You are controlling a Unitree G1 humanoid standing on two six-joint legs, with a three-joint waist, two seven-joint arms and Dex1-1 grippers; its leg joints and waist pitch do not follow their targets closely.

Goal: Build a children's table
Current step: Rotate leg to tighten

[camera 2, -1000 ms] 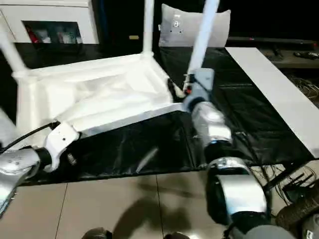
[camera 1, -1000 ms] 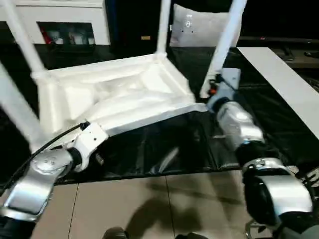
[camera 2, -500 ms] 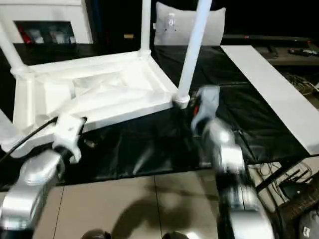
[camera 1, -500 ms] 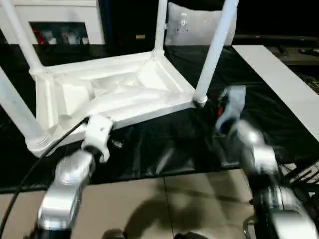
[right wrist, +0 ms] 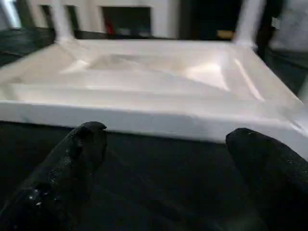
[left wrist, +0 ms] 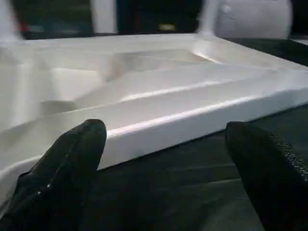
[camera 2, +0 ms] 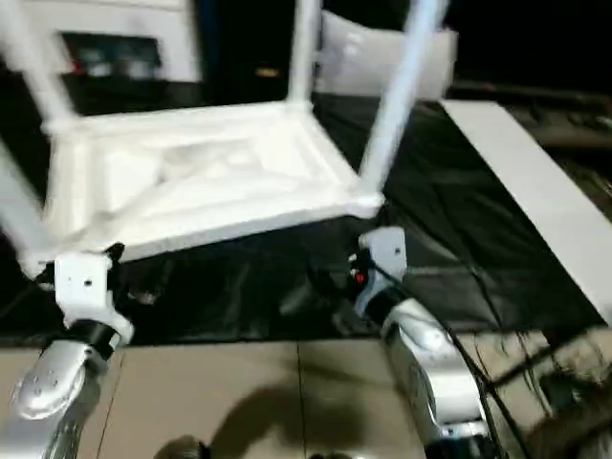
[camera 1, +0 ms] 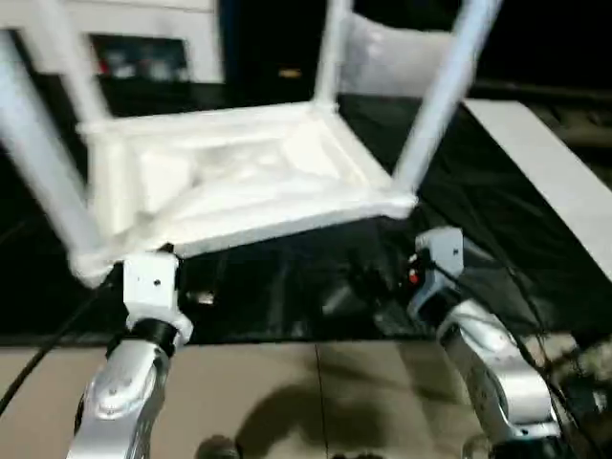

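Observation:
The children's table lies upside down on a black sheet, its ribbed underside facing up. Several white legs rise from its corner sockets, the front right leg closest to my right arm. My left gripper is open just short of the table's near edge, with nothing between its fingers. My right gripper is also open and empty, a little back from the near edge. Both silver forearms reach in from the near side, the left one and the right one.
The black sheet covers the work area, and tiled floor lies in front of it. A white cabinet and a grey pillow stand behind the table. A long white board lies to the right.
The table still lies flat on the sheet. The right gripper has drawn back from its front corner toward me. The camera has shifted too.

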